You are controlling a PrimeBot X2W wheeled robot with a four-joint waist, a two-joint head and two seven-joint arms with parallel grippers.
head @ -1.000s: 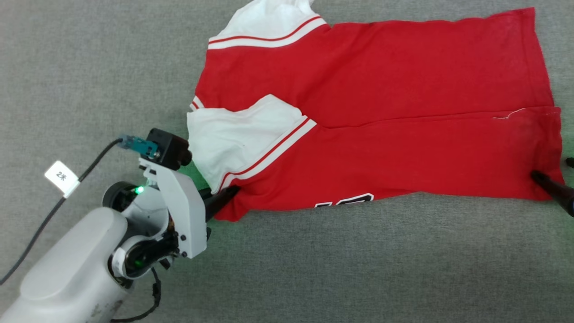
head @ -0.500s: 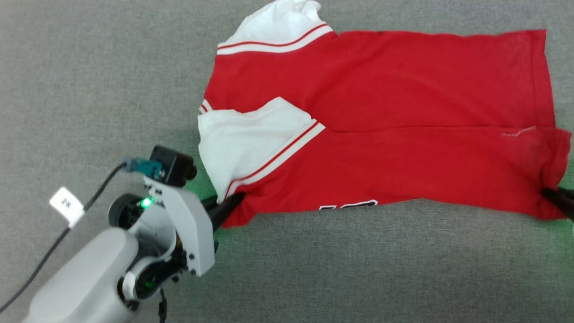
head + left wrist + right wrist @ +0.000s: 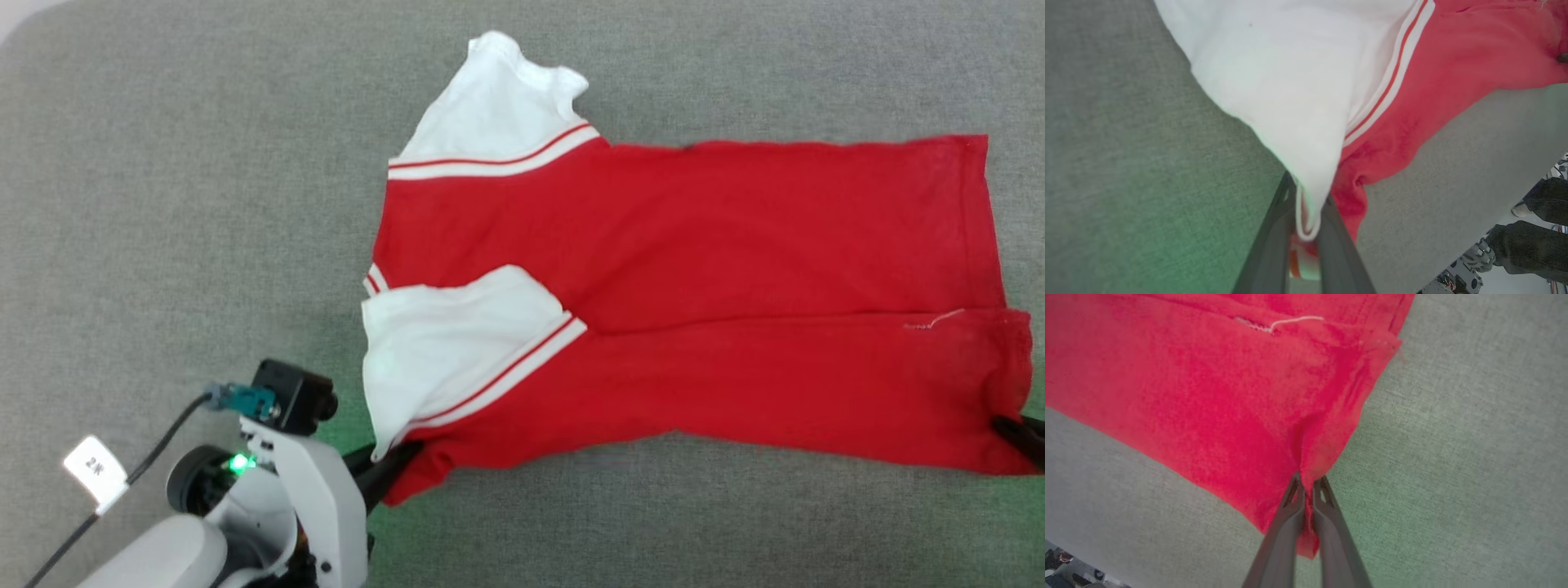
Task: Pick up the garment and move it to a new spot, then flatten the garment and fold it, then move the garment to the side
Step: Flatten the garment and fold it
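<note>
Head view: the small bright red soft fabric garment with white sleeve panels and striped trim (image 3: 694, 327) lies spread out on the grey woven fabric surface (image 3: 163, 204), long side running left to right. The left gripper (image 3: 398, 464) sits at its lower-left corner, and the right gripper (image 3: 1020, 431) is at its lower-right corner, right by the picture's edge. Left wrist view: the two dark fingers are nearly together, pinching a bunch of white sleeve and red cloth. Right wrist view: same deal — jaws almost closed, clamped on the red corner, which puckers at the tips.
</note>
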